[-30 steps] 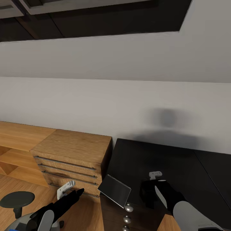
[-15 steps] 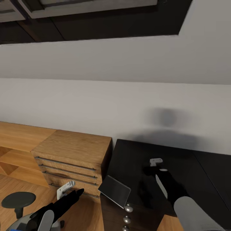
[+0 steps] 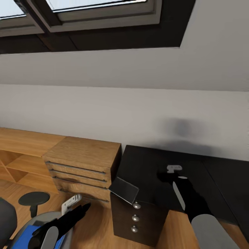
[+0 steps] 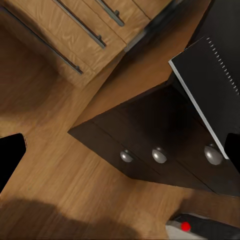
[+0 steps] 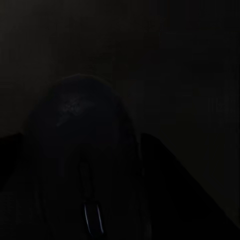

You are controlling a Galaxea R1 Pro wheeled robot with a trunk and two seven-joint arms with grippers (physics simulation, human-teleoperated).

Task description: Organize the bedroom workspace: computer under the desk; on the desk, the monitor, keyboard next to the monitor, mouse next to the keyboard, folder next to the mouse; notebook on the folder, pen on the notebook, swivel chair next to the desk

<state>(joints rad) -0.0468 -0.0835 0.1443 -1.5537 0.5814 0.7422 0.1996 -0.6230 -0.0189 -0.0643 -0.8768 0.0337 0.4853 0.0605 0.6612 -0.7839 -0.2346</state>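
Since before, my right gripper [image 3: 162, 177] has reached further across the desk [image 3: 145, 166], clasping the mouse [image 5: 82, 165]; my left gripper [image 3: 74, 204] hangs spread beside the desk.

black worktop against the wall, notebook on its corner

glossy black worktop [image 3: 148, 166] sits on a dark three-drawer unit [image 3: 138, 221] on the wood floor [image 3: 100, 228], just beside a light wooden drawer cabinet [image 3: 83, 162]. grey notebook [image 3: 124, 190] lies on the near corner, overhanging the edge. mouse [image 5: 82, 160] is held above the worktop.
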